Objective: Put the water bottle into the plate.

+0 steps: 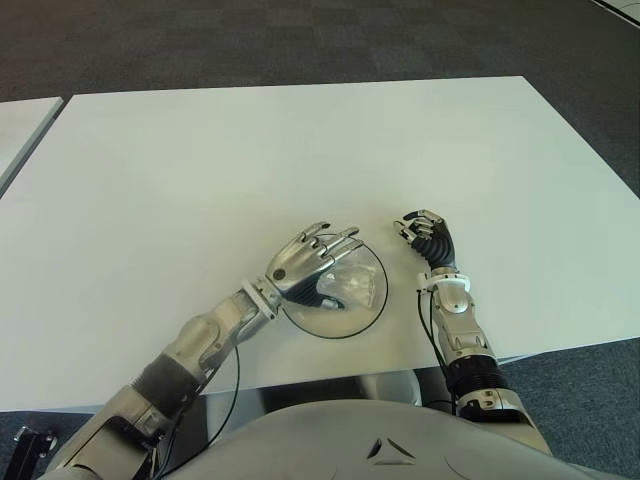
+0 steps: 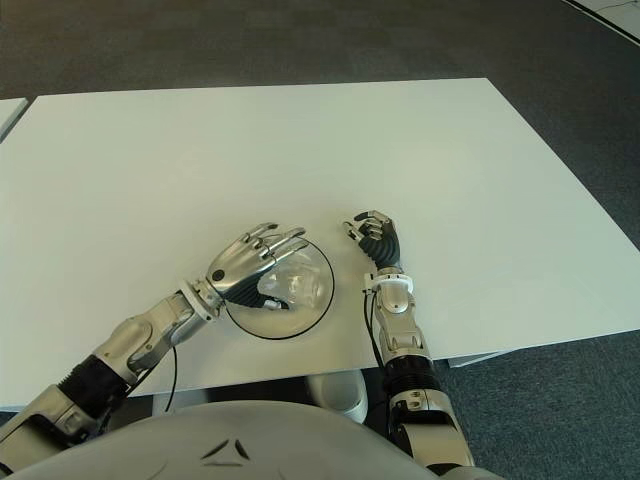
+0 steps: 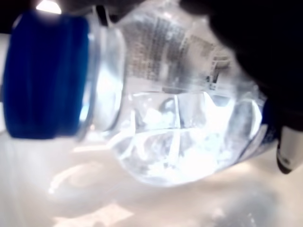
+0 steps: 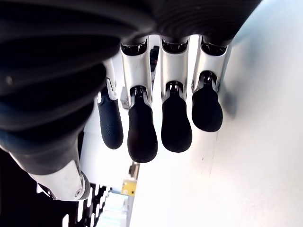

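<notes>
Lying on its side inside the plate (image 1: 372, 308), the water bottle (image 1: 345, 284) looks light, slick and crushable; mid-body seems the safest hold. Left hand (image 1: 308, 262) hovers over it, fingers spread. Right hand (image 1: 426, 236), curled and empty, sits beside the plate; table (image 1: 250, 160) is bare beyond.

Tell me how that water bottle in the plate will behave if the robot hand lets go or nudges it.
The water bottle lies on its side over the plate, under the left robot hand, so it would probably roll. Its clear thin wall looks crumpled, so likely squashy and light. The smooth plastic may slip.
</notes>
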### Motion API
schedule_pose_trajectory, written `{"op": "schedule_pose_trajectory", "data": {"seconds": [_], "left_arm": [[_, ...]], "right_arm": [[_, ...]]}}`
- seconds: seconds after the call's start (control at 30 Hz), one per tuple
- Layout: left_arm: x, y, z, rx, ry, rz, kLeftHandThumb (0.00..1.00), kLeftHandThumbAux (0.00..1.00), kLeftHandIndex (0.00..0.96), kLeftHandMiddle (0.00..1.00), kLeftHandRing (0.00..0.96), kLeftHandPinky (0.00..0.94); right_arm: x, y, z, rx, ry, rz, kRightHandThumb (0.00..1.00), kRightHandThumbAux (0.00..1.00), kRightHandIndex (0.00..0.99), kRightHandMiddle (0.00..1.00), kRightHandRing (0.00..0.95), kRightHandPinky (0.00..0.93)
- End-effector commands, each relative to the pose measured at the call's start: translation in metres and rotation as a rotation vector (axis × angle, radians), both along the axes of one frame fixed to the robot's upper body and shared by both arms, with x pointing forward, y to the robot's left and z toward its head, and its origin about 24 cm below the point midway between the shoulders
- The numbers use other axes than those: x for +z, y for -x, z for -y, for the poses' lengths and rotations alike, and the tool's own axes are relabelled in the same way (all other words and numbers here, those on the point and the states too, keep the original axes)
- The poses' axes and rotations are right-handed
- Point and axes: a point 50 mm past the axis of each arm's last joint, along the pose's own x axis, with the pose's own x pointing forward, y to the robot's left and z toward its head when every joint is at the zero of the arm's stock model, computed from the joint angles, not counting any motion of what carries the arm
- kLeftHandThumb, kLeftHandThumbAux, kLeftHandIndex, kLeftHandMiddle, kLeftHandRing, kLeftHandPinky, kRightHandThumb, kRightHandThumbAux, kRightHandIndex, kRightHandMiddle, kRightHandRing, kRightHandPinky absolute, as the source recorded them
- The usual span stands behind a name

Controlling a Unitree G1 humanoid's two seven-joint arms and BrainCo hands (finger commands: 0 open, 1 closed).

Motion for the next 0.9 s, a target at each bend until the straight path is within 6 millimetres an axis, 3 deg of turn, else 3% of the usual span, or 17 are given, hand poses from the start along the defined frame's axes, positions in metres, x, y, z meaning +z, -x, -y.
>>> {"op": "schedule_pose_trajectory", "data": {"seconds": [0.03,0.9], "left_arm": [[0.0055,-0.0010,-0.0020,0.018,0.007,0.068,0.129,0.453,0.000,0.000,0.000,0.000],[0.0101,0.0010,-0.0032,0.040,0.087,0.167,0.211,0.320,0.000,0.000,0.000,0.000]], "right_arm": [[-0.0124,0.0075,0.0015,-0.013,-0.009,-0.070,0.709,0.727,0.438,0.727,0.713,0.701],[-0.0116,0.0071,0.0017,-0.014,0.007,-0.059,0.708,0.727,0.438,0.732,0.719,0.710]]}}
